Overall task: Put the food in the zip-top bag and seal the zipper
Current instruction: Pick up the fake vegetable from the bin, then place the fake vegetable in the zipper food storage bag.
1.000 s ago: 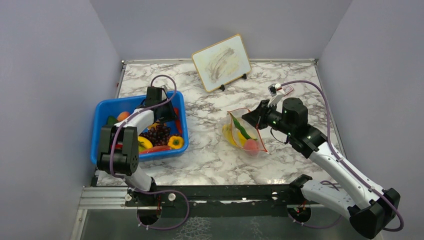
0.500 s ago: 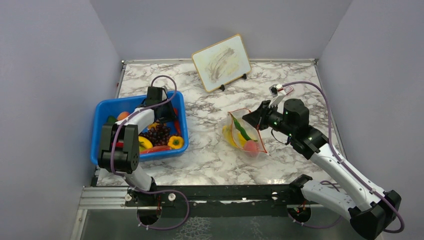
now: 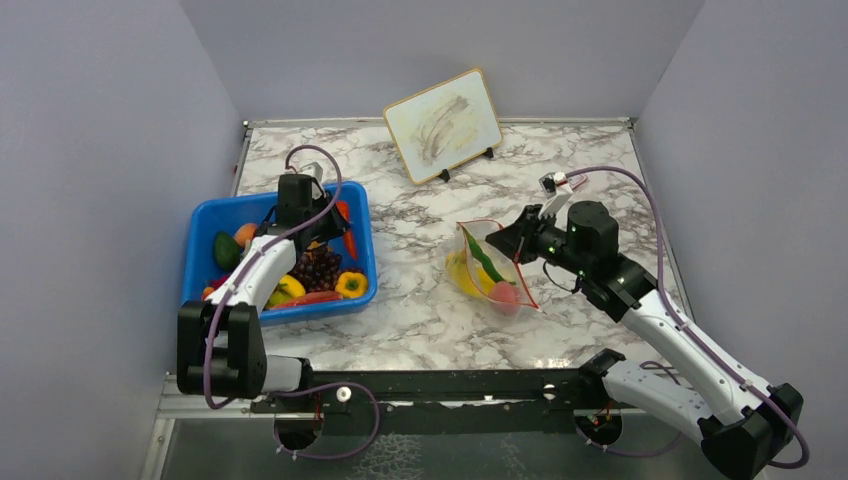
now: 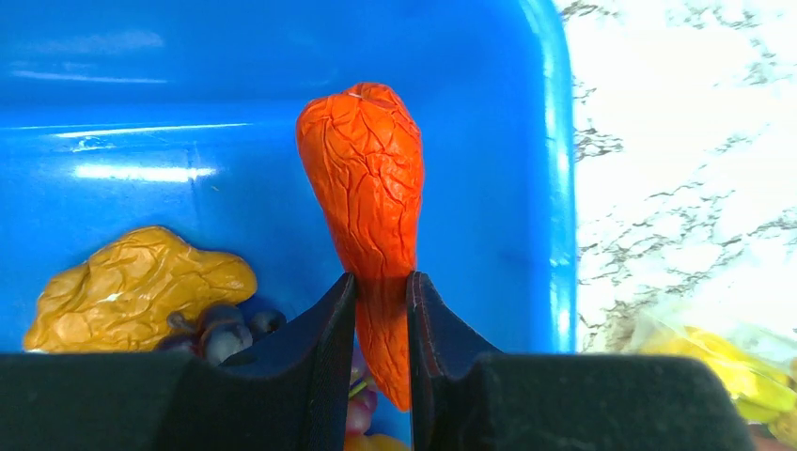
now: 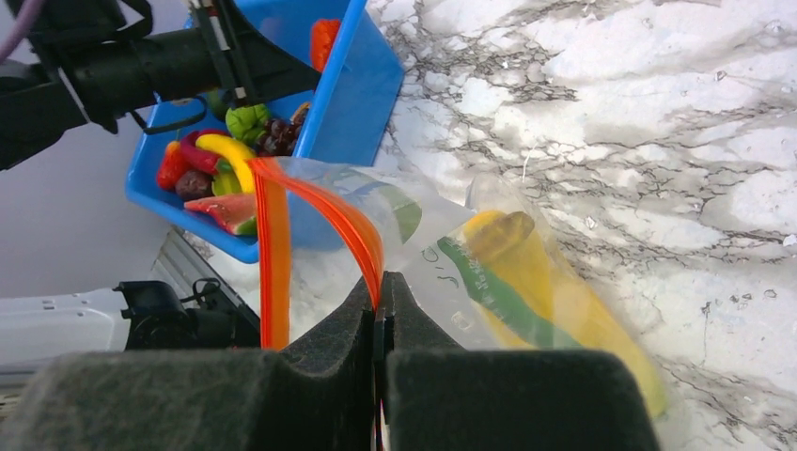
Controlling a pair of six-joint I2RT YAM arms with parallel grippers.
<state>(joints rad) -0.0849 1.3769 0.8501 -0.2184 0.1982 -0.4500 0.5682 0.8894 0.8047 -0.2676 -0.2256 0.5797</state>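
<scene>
My left gripper [image 4: 381,291] is shut on a wrinkled orange carrot [image 4: 362,178], held upright above the floor of the blue bin [image 4: 554,188]. More food lies in the bin: purple grapes [image 3: 315,268], a yellow pepper [image 3: 351,284] and a green piece [image 3: 225,248]. The clear zip-top bag [image 3: 490,275] lies on the marble with its mouth gaping. My right gripper [image 5: 381,287] is shut on the bag's orange zipper [image 5: 350,230] and holds that edge up. Inside the bag are a yellow banana [image 5: 540,277], a green piece [image 5: 489,287] and a pink piece [image 3: 503,291].
The blue bin [image 3: 368,262] stands at the left of the marble table. A framed board [image 3: 443,125] leans on a stand at the back. Grey walls close in left, right and behind. A yellow lumpy piece [image 4: 141,282] lies on the bin floor.
My left arm has swung its elbow left and toward the near edge, and its gripper has risen in the bin with the carrot. The right gripper has kept its hold on the zipper.
</scene>
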